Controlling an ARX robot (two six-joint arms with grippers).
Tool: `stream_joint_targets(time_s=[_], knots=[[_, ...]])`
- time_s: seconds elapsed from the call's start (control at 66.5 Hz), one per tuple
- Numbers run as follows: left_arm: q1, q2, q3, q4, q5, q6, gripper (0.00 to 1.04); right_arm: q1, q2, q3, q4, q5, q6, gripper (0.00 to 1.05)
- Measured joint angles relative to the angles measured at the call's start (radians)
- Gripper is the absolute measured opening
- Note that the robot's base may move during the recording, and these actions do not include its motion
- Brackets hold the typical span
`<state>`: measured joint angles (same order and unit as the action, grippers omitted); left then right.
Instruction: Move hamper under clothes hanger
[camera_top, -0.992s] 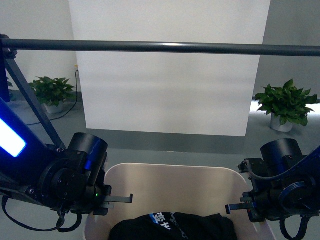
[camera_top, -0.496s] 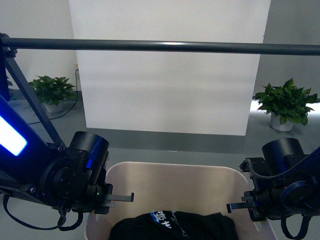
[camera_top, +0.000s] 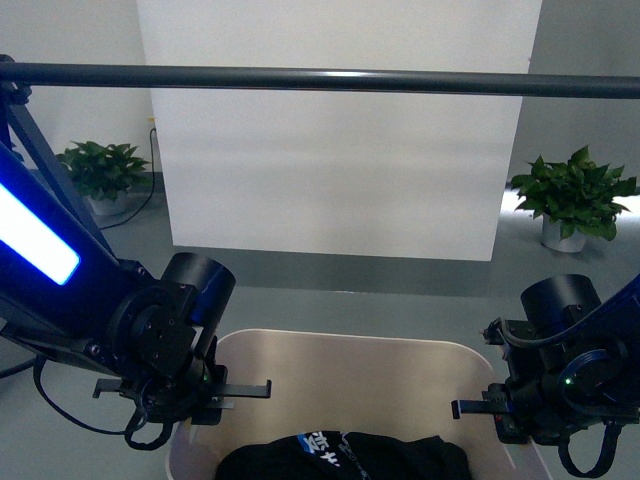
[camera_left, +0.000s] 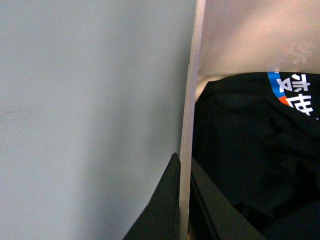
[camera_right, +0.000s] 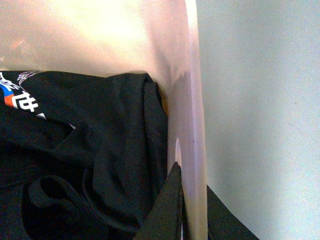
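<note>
The beige hamper (camera_top: 350, 375) sits low in the front view, with black clothes (camera_top: 345, 455) with a blue-and-white print inside. My left gripper (camera_top: 200, 400) is shut on its left rim and my right gripper (camera_top: 510, 410) is shut on its right rim. The left wrist view shows the rim (camera_left: 189, 125) pinched between the dark fingers (camera_left: 162, 210). The right wrist view shows the rim (camera_right: 192, 130) pinched the same way by the fingers (camera_right: 167, 210). The clothes hanger bar (camera_top: 320, 78) runs across the top, beyond the hamper, with a slanted leg (camera_top: 45, 165) at the left.
A white panel (camera_top: 335, 170) stands behind the bar against the wall. Potted plants stand on the grey floor at the left (camera_top: 95, 170) and at the right (camera_top: 570, 195). A cable trails on the floor near the left plant.
The view has shifted: the bar now sits higher in the frame. My left arm has moved right and up along the hamper's left rim. The hamper sits slightly lower in frame.
</note>
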<state>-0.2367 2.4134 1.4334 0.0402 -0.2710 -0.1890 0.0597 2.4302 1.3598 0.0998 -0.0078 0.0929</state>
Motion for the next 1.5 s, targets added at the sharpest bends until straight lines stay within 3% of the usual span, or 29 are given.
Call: stream_joint_targets(time_s=[0.632,1.008,1.158,1.263,1.308,1.398,1.504], knots=[[-0.013,0.133,0.116,-0.006,0.008,-0.058,0.07,-0.006,0.118,0.103,0.024,0.033,0.027,0.03],[-0.016,0.125,0.140,0.001,-0.040,-0.096,0.59,-0.013,0.089,0.070,0.095,0.046,0.047,0.53],[-0.028,0.016,0.122,0.039,-0.051,-0.094,0.88,-0.023,-0.047,0.007,0.134,0.008,0.057,0.81],[-0.039,-0.073,0.095,0.071,-0.068,-0.078,1.00,-0.031,-0.143,-0.037,0.162,-0.015,0.063,0.95],[-0.044,-0.121,0.077,0.089,-0.068,-0.077,0.98,-0.037,-0.194,-0.063,0.180,-0.029,0.071,0.99],[-0.056,-0.259,-0.006,0.174,-0.071,-0.077,0.98,-0.057,-0.333,-0.154,0.248,-0.045,0.074,0.97],[-0.077,-0.426,-0.146,0.313,-0.113,-0.052,0.98,-0.076,-0.506,-0.312,0.414,-0.014,0.053,0.97]])
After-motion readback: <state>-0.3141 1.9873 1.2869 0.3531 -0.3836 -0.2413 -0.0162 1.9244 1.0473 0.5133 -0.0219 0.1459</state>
